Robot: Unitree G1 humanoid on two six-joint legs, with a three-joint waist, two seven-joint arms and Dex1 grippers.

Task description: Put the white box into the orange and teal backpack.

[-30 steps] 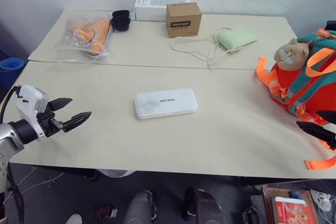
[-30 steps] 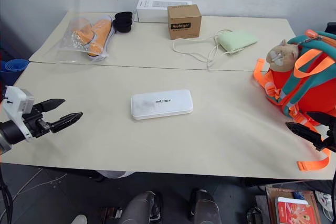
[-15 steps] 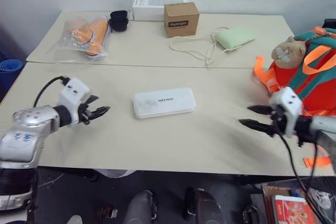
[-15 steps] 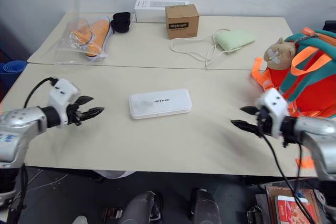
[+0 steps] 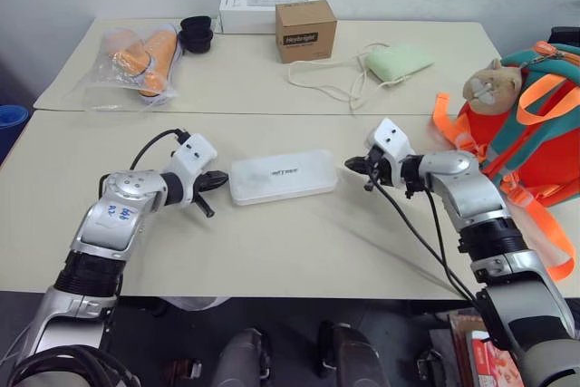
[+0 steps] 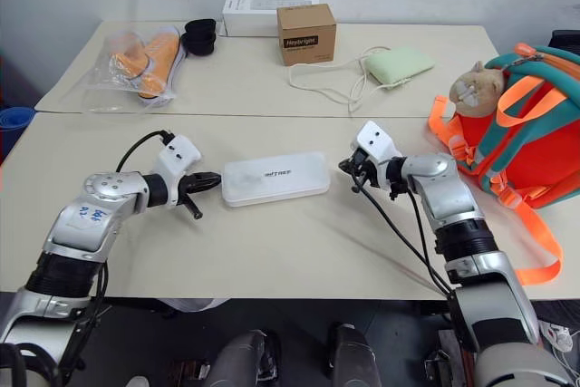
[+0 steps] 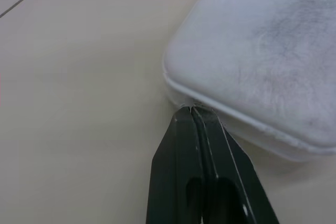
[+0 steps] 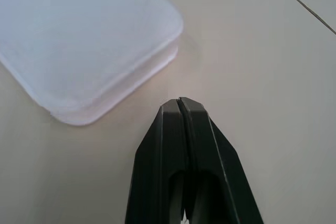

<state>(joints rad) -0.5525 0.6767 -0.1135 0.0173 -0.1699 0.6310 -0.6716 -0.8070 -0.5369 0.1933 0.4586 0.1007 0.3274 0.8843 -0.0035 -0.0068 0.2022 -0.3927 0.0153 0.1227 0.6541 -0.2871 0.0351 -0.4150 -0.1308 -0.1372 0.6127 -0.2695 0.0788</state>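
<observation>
The white box (image 5: 282,176) lies flat on the table's near half, its small dark lettering up. My left gripper (image 5: 220,178) is shut, its fingertips (image 7: 190,109) touching the seam at the box's left end. On the other side my right gripper (image 5: 349,166) is also shut, its tips a short way off the box's right end, not touching in the right wrist view. The orange and teal backpack (image 5: 528,133) stands at the table's right edge with a tan plush head (image 5: 494,81) on top and orange straps hanging down.
At the back stand a brown cardboard cube (image 5: 305,31), a long white carton (image 5: 247,12), a black item (image 5: 195,33) and a plastic bag with orange contents (image 5: 136,54). A pale green pouch (image 5: 399,62) with a white cord lies back right. A seam (image 5: 272,114) joins the two tables.
Both arms swung inward from the table's sides to the two ends of the white box, and both grippers went from open to shut. The box has not moved.
</observation>
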